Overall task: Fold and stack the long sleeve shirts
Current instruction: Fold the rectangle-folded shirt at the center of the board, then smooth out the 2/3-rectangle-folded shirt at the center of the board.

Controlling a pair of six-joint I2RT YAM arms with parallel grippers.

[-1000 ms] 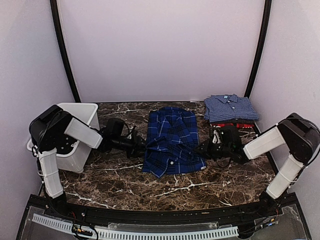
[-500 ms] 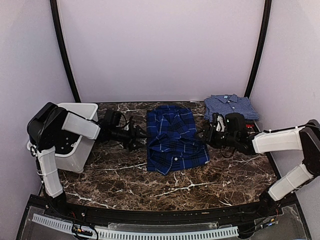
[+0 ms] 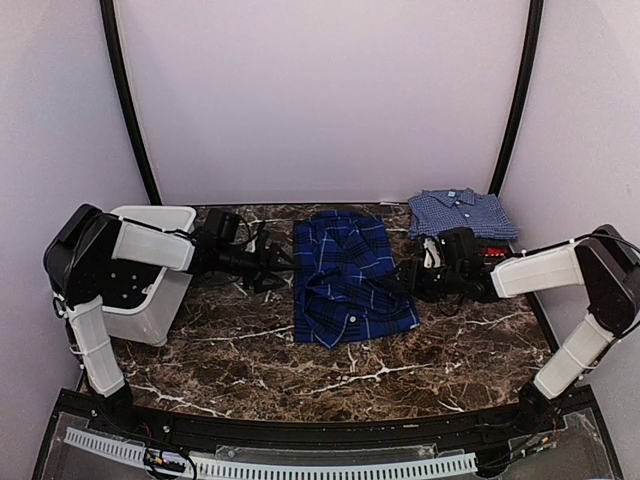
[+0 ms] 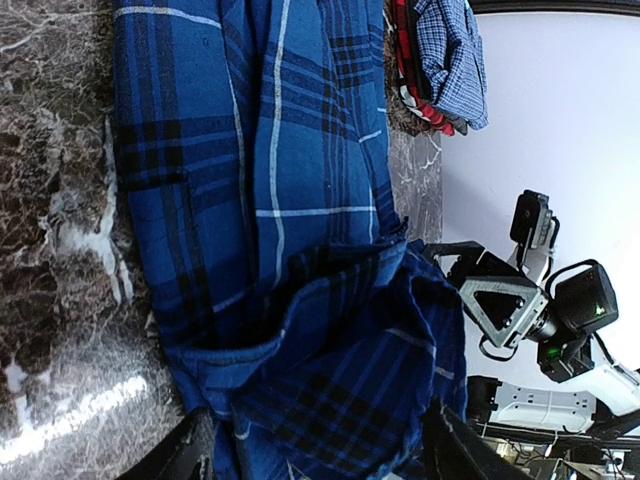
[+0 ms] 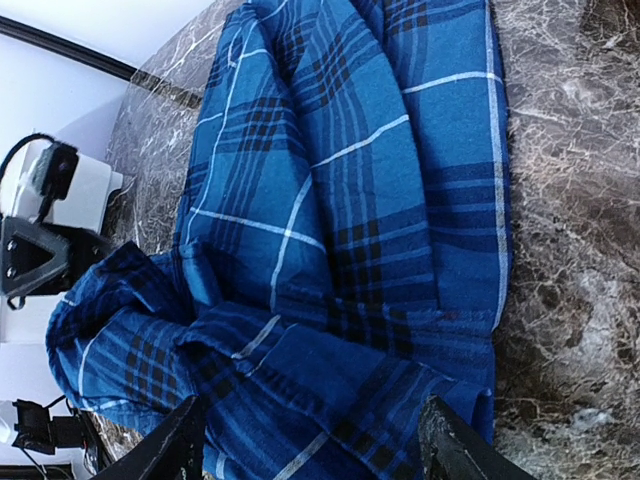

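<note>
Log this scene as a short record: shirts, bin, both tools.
plaid shirt: mid-table, roughly folded, rumpled, not on the stack
check shirt: folded, right rear, on top of the stack
red shirt: under the check shirt, only an edge shows
bin: white, left side of the table, contents not visible
left tool: open, at the plaid shirt's left edge
right tool: open, at the plaid shirt's right edge
</note>
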